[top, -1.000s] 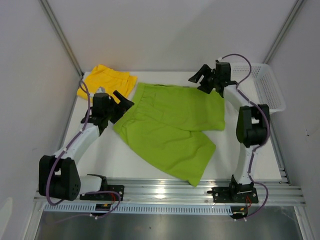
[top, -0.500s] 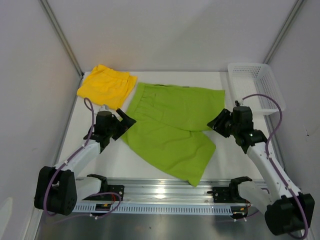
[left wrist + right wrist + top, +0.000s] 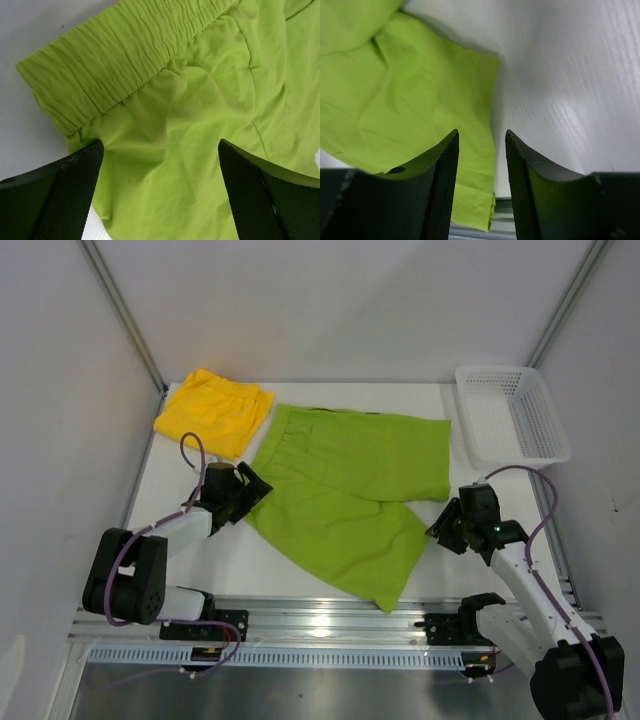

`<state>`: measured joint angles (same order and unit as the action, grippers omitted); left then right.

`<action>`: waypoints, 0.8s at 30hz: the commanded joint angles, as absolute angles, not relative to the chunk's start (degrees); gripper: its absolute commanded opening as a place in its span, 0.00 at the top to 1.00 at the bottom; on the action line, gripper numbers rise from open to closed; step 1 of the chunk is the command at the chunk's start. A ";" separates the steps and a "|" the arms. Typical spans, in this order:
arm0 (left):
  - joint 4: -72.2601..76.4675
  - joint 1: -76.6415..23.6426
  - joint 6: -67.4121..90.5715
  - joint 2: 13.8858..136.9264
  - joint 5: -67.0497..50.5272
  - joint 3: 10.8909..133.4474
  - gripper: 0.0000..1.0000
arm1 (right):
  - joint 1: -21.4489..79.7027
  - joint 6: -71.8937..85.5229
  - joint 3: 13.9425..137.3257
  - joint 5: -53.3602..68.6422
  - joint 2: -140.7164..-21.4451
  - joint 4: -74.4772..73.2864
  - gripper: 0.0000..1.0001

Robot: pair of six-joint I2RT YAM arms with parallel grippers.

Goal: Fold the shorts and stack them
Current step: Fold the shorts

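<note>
Where the arms are bolted: a metal rail (image 3: 330,625) runs along the near edge of the white table (image 3: 215,560).
Basket (image 3: 510,415): white mesh, at the far-right corner, apart from both pairs.
In the way: from above, the left claw (image 3: 252,485) overlaps the green pair's waist corner; the right claw (image 3: 445,525) sits just beside the near leg's edge.
Yellow shorts (image 3: 213,412): folded into a compact pad at the far-left corner, lying close to the green waistband.
Green shorts (image 3: 350,490): spread flat mid-table, with the ruched elastic waistband at the left. One leg reaches right and the other slants toward the rail. Soft creases show below the waistband.
Left claw: jaws wide, straddling cloth just below the waistband; whether they touch it cannot be told.
Right claw: jaws narrowly apart with nothing between them, and the leg's hem corner and bare table lie ahead.
Change: a second ago the right claw was at the far edge by the basket. Half a second ago it was beside the right leg's hem, and now it is nearer the rail. The left arm has folded back a little. Both pairs lie much as before.
</note>
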<state>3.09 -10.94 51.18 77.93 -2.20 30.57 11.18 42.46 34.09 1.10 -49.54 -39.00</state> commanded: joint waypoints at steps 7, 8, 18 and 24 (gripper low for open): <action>3.00 -11.25 51.33 78.23 4.04 30.67 0.02 | 8.79 44.03 27.25 11.33 -57.56 -21.89 0.54; 2.64 -11.25 51.15 78.05 4.22 30.93 0.02 | 8.70 43.86 27.25 11.60 -59.22 -21.10 0.54; 0.88 -11.25 50.45 75.59 5.36 31.37 0.02 | 6.51 45.44 25.75 12.57 -64.95 -9.07 0.60; 0.44 -11.25 49.92 75.15 6.24 31.64 0.01 | 3.96 44.56 24.70 10.81 -65.21 -2.47 0.74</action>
